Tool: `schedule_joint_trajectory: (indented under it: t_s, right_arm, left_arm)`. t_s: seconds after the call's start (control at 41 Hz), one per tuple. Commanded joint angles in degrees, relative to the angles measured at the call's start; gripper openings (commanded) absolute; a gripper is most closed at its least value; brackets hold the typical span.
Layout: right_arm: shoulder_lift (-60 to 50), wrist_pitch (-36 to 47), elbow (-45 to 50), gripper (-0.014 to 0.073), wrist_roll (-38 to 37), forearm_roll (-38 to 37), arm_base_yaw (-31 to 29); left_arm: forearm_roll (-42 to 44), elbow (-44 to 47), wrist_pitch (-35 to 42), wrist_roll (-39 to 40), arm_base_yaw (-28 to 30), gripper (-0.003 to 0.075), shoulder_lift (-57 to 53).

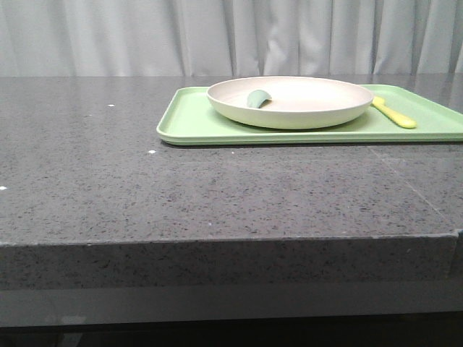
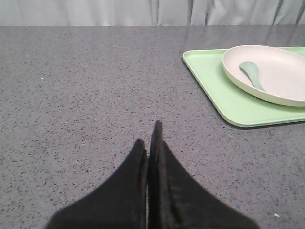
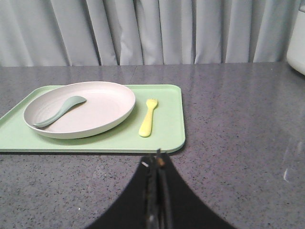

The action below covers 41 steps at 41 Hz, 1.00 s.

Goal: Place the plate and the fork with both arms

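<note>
Matte round plate (image 1: 289,101) and smooth fork (image 1: 394,113) lie untouched; both arms' jaws closed.

backdrop: pleated grey curtain (image 1: 217,36) | surface: dark speckled stone table (image 1: 181,188)

Our front camera sits low, near the table (image 1: 217,195) edge, facing the curtain (image 1: 231,36) at twelve o'clock. Both wrist cameras look forward over closed fingers — left sees the tray (image 2: 214,90) at two o'clock, right at eleven — sharing the plate (image 3: 105,107).
</note>
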<state>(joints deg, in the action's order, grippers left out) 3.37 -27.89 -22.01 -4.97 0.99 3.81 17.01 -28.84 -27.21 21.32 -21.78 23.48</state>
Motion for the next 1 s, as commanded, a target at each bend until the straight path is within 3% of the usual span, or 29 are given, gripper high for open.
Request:
schedule_joint_trajectory:
  t_s: [0.0, 0.195, 0.366, 0.512, 0.659, 0.976]
  right_arm:
    - [0.59, 5.0, -1.44, -0.0067, 0.53, -0.51, -0.17]
    - [0.59, 5.0, -1.44, -0.0067, 0.53, -0.51, -0.17]
    - [0.59, 5.0, -1.44, -0.0067, 0.53, -0.51, -0.17]
    - [0.59, 5.0, -1.44, -0.0067, 0.53, -0.51, -0.17]
    - [0.59, 5.0, -1.44, -0.0067, 0.53, -0.51, -0.17]
    - [0.59, 5.0, -1.44, -0.0067, 0.53, -0.51, -0.17]
  left_arm:
    - [0.36, -1.59, 4.74, -0.26, 0.13, -0.0018, 0.18]
    - [-1.88, -1.59, 5.72, -1.55, 0.13, -0.0018, 0.18]
    - [-16.51, -1.46, 9.14, -20.04, 0.13, -0.0018, 0.18]
    - [-17.86, 0.83, 14.12, -21.32, 0.78, -0.0018, -0.15]
    - [-19.57, 8.04, 20.95, -21.32, 6.66, -0.0018, -4.22]
    - [-22.73, 22.31, 22.42, -21.32, 20.29, -0.0018, -18.37]
